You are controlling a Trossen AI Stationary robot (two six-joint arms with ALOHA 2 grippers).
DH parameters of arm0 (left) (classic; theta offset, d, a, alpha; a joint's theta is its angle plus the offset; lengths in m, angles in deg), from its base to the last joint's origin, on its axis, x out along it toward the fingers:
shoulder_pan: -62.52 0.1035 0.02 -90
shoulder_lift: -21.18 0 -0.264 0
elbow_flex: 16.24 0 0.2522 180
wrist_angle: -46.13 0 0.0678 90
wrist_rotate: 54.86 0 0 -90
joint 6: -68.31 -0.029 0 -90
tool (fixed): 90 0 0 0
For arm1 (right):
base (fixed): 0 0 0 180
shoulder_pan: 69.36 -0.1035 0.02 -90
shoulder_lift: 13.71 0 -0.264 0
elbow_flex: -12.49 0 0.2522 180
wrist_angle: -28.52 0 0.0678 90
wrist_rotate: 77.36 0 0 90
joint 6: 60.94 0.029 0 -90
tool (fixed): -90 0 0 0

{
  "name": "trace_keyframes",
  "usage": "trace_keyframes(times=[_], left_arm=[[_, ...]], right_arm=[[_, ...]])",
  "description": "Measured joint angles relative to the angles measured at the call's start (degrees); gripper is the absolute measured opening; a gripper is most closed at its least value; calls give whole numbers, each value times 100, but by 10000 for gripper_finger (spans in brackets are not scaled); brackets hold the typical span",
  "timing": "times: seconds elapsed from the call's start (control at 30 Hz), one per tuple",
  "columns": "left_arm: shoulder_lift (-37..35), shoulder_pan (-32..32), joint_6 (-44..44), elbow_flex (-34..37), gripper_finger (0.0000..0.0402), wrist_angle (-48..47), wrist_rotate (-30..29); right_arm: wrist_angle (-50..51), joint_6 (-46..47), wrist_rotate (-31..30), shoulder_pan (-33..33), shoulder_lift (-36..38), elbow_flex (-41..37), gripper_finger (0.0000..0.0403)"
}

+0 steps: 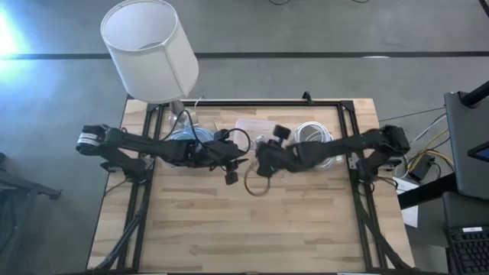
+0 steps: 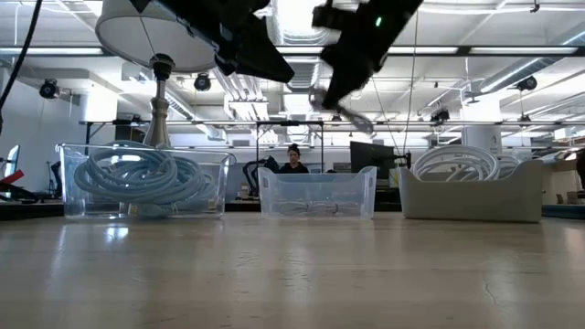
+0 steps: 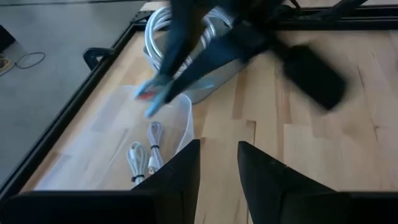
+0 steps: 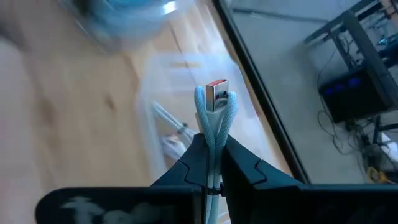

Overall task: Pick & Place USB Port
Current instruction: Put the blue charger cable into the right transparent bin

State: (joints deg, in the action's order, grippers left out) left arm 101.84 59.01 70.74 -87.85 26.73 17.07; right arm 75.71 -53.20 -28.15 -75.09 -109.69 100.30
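My right gripper (image 4: 213, 149) is over the table's middle (image 1: 260, 163) and is shut on a light-blue braided USB cable (image 4: 215, 118). The cable's metal plug with a red insert (image 4: 216, 92) sticks out past the fingertips. My left gripper (image 3: 219, 158) is open and empty, close beside the right one (image 1: 231, 176). Both grippers are high above the table in the low view, where the plug end (image 2: 351, 116) shows. A clear bin (image 1: 252, 124) stands behind them at the far edge, with white cables (image 3: 144, 158) lying in it. My right gripper pinches a doubled-over stretch of the blue cable just behind the plug (image 4: 214, 132) between its two fingers. The plug points out beyond the fingertips and is lifted clear of the table. A loop of cable (image 1: 256, 186) hangs below the gripper.
Three bins line the far edge: one with blue cables (image 2: 142, 178), the clear middle one (image 2: 315, 194), and one with white cables (image 2: 466, 174). A white-shaded lamp (image 1: 149, 50) stands at the far left corner. Bare wood (image 1: 252, 229) lies toward the near edge.
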Motion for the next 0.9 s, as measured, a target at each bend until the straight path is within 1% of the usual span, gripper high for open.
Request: trace_keyframes(times=[0.1, 0.23, 0.4, 0.53, 0.67, 0.73, 0.9], left_arm=[[-90, -4, 0, 0, 110, -140, -2], [-122, -8, -3, 0, 110, -377, -42], [-131, -8, -7, 0, 110, -534, -308], [-131, -6, 4, 0, 110, -591, -322], [-131, -8, 4, 0, 110, -589, -419], [-131, -7, 7, 0, 110, -596, -514], [-131, -6, 9, 0, 110, -598, -596]], right_arm=[[-299, -488, 342, 347, -257, -10, 22], [-197, -555, 389, 674, -566, -14, 23], [-229, -784, 377, 1015, -838, -27, 23], [-262, -755, 415, 1175, -1058, -27, 23], [-318, -750, 719, 1301, -1236, -27, 23], [-312, -751, 765, 1313, -1316, -27, 25], [-315, -855, 786, 1334, -1374, -27, 52]])
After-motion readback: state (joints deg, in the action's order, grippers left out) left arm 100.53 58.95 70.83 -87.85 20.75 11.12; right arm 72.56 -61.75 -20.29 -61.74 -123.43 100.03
